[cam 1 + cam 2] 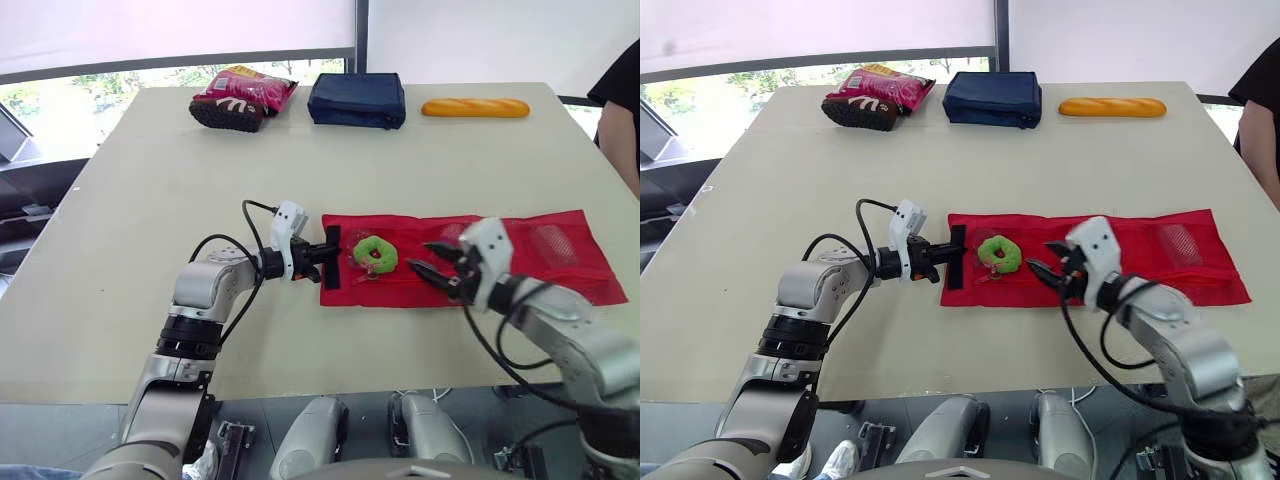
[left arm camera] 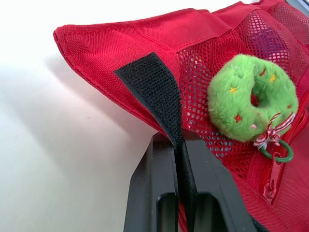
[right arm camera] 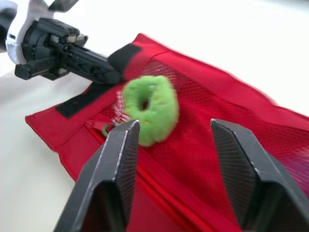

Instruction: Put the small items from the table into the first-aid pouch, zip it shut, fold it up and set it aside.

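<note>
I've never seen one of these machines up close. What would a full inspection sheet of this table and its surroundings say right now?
Surface: beige table, flat.
Job's things: red pouch lies opened out flat; green plush ring rests on top of its mesh.
Clutter: snack bag, navy bag and baguette along the far edge.
Grippers: left gripper has its jaws shut on the pouch's black-strapped end; right gripper has its jaws open, over the pouch beside the ring.
Cables: black cables loop off both arms, clear of the pouch.
Surroundings: window behind the table; a person's arm at the robot's right.
</note>
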Available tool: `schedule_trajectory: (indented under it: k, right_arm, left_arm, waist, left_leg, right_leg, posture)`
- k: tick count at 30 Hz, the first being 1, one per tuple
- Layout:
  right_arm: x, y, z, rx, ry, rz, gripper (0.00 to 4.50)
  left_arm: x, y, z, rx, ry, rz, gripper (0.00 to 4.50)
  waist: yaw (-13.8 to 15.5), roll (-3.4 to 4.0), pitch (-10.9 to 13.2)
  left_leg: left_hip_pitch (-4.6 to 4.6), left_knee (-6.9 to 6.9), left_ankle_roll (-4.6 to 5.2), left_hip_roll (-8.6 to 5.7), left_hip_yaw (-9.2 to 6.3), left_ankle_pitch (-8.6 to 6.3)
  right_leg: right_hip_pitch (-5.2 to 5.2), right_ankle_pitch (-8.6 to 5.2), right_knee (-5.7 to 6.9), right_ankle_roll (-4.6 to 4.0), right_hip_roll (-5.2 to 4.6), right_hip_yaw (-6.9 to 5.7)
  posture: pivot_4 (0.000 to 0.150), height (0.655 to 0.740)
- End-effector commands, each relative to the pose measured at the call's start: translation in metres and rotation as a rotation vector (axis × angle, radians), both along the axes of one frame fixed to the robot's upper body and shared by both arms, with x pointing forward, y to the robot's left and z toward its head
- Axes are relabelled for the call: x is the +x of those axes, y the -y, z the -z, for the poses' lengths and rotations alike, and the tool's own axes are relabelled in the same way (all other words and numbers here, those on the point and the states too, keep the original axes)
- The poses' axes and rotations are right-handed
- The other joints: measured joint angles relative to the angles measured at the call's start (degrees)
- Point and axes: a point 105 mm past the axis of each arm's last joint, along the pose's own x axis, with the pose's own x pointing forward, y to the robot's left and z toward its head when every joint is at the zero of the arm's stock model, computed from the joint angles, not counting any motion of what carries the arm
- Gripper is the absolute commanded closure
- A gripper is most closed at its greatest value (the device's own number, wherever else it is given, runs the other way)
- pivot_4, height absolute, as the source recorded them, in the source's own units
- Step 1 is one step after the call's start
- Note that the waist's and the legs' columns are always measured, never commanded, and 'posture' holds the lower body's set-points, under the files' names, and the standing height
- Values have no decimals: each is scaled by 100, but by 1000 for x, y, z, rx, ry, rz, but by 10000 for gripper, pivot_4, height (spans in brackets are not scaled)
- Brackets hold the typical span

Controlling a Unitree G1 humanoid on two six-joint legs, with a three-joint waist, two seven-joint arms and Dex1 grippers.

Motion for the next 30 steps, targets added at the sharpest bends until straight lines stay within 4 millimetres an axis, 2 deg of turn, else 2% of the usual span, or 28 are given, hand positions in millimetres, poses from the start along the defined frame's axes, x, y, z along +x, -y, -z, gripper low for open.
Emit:
schedule_trajectory:
  k: [1, 5, 9, 11, 12, 13, 15, 17, 20, 23, 30]
  right_arm:
    - [10, -12, 0, -3, -20, -1, 22531]
    - [25, -25, 7, -26, -60, 9, 22531]
    - [24, -34, 15, -58, -121, -22, 22531]
    - [24, -34, 16, -78, -113, -24, 27550]
    - [23, -33, 14, -74, -104, -30, 28699]
    - [22, -33, 11, -68, -99, -32, 35196]
    - [20, -30, 7, -60, -88, -31, 42920]
    - [18, -27, 3, -54, -81, -28, 44107]
    - [12, -17, -8, -23, -59, -8, 44107]
    - [3, 5, -17, 7, -49, 62, 44107]
    - [-24, 61, -14, 20, -85, 265, 44107]
  left_arm:
    - [2, 0, -7, 8, 34, 4, 45000]
    - [1, 0, -7, 9, 38, 3, 45000]
    - [0, 2, -8, 5, 40, 3, 45000]
    - [0, 2, -7, 6, 41, 2, 45000]
    - [0, 1, -7, 6, 41, 2, 45000]
    - [0, 1, -7, 6, 40, 1, 45000]
    - [0, 1, -7, 6, 39, 0, 45000]
    - [-1, 1, -7, 7, 39, 0, 45000]
    - [-1, 0, -6, 8, 37, 0, 45000]
    - [-1, -1, -5, 15, 38, 1, 45000]
    - [-3, -7, -1, 50, 47, 14, 45000]
  waist:
    - [0, 0, 0]
    - [-11, 2, 0]
    - [-5, 2, 0]
    - [-7, 2, 0]
    - [-7, 2, 0]
    - [-7, 2, 0]
    - [-8, 2, 0]
    - [-8, 2, 0]
    - [-4, 2, 0]
    - [-1, 2, 0]
    - [1, 3, -1]
  left_leg:
    - [0, 0, 0, 0, 0, 0]
    - [0, -1, 0, 0, 1, 1]
    - [-1, -1, -1, 0, 1, 1]
    - [-1, 0, 0, -1, 1, 1]
    - [-1, 0, -1, -1, 1, 1]
    - [-1, 0, -1, -1, 1, 1]
    - [-1, 0, -1, -1, 1, 1]
    - [-1, 0, -1, -1, 1, 1]
    - [-2, 0, -1, -1, 0, 1]
    - [-3, 0, -1, -1, 0, 0]
    - [-6, -1, 0, -1, 0, 0]
  right_leg:
    - [0, 1, 0, -1, 0, 0]
    - [-3, 5, 1, -6, 1, 1]
    - [-6, 5, 7, -7, 2, 0]
    - [-6, 5, 7, -7, 2, 1]
    - [-7, 5, 7, -7, 2, 1]
    - [-7, 5, 8, -7, 2, 1]
    - [-7, 5, 9, -7, 2, 1]
    - [-7, 5, 10, -7, 2, 1]
    - [-8, 5, 10, -7, 2, 1]
    - [-8, 5, 9, -7, 1, 1]
    - [-9, 5, 9, -7, 0, 1]
  posture:
    - [1500, 7395]
    - [1500, 7395]
    - [1500, 7395]
    - [1500, 7395]
    - [1500, 7395]
    - [1500, 7395]
    - [1500, 7395]
    - [1500, 7395]
    - [1500, 7395]
    - [1500, 7395]
    - [1500, 7395]
